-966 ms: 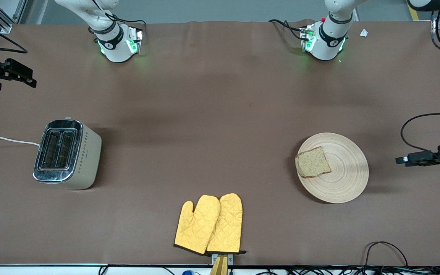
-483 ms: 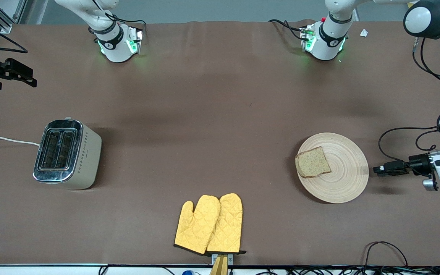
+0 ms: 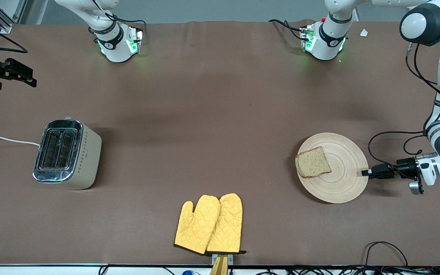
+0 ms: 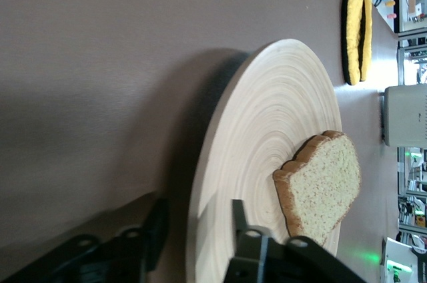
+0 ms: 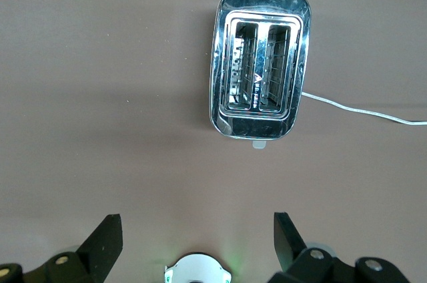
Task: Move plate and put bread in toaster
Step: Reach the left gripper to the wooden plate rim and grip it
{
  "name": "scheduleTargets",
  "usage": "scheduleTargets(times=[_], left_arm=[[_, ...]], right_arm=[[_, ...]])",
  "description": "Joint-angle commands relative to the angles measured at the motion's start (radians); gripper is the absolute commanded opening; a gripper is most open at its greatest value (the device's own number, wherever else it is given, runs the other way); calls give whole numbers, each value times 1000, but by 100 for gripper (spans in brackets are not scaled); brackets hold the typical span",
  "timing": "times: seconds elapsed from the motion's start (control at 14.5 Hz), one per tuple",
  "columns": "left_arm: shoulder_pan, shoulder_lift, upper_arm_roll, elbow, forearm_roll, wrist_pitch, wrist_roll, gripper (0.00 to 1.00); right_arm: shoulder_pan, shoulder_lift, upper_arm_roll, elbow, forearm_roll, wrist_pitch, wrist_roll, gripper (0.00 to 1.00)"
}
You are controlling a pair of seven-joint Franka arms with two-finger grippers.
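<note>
Your left gripper [image 3: 366,172] sits low at the rim of the wooden plate [image 3: 342,179], on the side toward the left arm's end of the table. In the left wrist view its two fingers [image 4: 241,223] straddle the plate's edge, one under the rim and one above it, with a gap visible on each side, so the jaws are narrowing around the plate but are not yet clamped on it.

Finish the grip before you move. Judging by the thin rim, you want it seated deep between the pads, not pinched at the very edge, or the plate may pivot and tip.

The slice of wholegrain bread [image 3: 312,162] lies flat on the plate, on the part toward the toaster, overhanging that edge slightly. It is loose, so keep the plate level and slide it slowly; a tilt or a jerk would likely send it off.

The two-slot toaster [image 3: 67,154] stands well apart from the plate, toward the right arm's end of the table, with a pair of yellow oven mitts [image 3: 209,224] between them and nearer the front camera.

Your right gripper [image 5: 198,243] waits high above the toaster, jaws spread wide and empty.
</note>
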Motion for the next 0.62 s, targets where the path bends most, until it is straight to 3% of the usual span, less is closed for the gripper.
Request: scheduleTargets(times=[0.0,0.14,0.28,0.55], left_arm=[[3,11,0,21,-19,-42,27,14],[3,11,-1,21,-19,-78,27,1],[1,11,-4,23,-22,-96,27,0],[3,-2,-114,26,-18,-99,60,0]], right_arm=[[-1,-20,0,-16,2,-2,-2,100],[0,-20,0,-17,2,-9,0,100],[11,-20,4,-16,2,-20,11,100],[103,38,6,-19,5,-43,18,100]])
